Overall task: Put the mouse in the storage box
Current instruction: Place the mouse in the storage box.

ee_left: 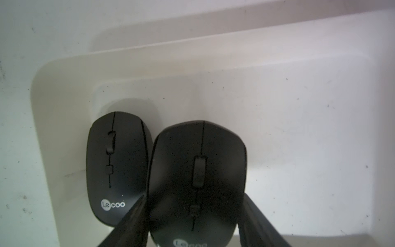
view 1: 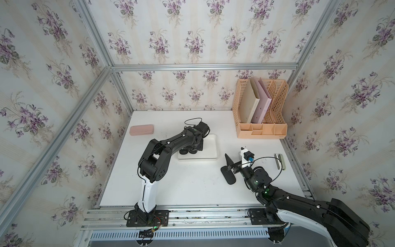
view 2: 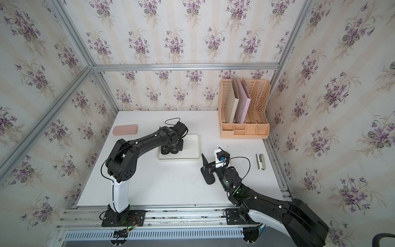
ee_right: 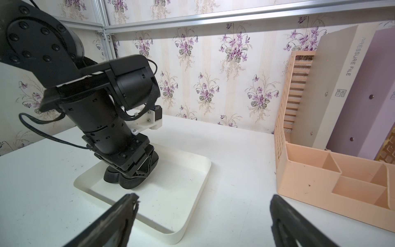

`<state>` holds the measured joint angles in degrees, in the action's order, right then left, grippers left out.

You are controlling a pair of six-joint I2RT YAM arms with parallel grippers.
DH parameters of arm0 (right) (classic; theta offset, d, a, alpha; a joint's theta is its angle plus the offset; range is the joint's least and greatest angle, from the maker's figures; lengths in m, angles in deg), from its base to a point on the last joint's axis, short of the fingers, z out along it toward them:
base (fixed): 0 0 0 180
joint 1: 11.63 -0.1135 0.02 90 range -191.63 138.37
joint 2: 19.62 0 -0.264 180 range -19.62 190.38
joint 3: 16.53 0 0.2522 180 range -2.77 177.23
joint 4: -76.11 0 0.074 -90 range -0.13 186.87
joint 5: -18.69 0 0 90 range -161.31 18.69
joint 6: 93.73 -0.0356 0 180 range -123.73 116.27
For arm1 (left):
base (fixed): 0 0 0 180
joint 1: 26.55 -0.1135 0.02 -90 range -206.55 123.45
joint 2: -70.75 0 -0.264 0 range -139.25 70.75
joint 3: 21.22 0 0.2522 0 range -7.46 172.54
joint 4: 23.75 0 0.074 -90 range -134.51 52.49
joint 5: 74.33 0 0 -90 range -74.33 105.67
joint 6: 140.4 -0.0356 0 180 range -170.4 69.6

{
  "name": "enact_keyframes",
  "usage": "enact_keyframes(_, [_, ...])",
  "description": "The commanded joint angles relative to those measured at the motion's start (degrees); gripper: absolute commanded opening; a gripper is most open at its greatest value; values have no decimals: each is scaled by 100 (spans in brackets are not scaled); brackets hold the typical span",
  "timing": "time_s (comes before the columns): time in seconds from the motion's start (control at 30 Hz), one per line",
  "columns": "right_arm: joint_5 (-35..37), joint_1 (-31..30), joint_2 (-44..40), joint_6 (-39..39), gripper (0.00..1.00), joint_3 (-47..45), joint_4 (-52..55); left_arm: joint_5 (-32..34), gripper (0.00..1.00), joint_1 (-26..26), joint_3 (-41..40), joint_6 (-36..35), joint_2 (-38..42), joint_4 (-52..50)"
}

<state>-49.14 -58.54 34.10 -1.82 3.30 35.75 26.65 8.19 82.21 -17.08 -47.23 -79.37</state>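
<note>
Left fingers (ee_left: 132,222) pinch a mouse (ee_left: 198,171) inside the storage box (ee_left: 277,107), beside a second mouse (ee_left: 115,158). Right fingers (ee_right: 119,216) stand spread.

Black mouse (ee_left: 196,181), white storage box (ee_left: 277,128)

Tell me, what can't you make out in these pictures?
Top views: left arm hides most of the mice in the storage box.
Left wrist view: held mouse hides whether it touches the box floor; frame edge cuts its logo.
Top views: pale object beside the right arm, too small to identify.
</note>
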Motion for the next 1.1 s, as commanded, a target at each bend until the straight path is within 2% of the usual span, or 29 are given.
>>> enact_keyframes(0.0, [-3,-11,-27,11,100,-17,-98,118,48,-3,92,279,-145,-58])
enact_keyframes(0.13, [-143,-11,-53,20,100,-26,-106,189,48,-7,471,312,-424,-433])
enact_keyframes(0.7, [-323,-11,-150,20,100,-88,-180,-85,54,-79,558,474,-619,-489])
enact_keyframes(0.77, [-338,-11,-159,20,100,-97,-180,-131,61,-82,520,447,-600,-417])
enact_keyframes(0.87, [-323,-15,-167,28,100,-97,-182,-114,64,-85,491,480,-541,-378])
enact_keyframes(1.07, [-319,-11,-159,27,100,-95,-181,-148,77,-86,543,431,-388,-399])
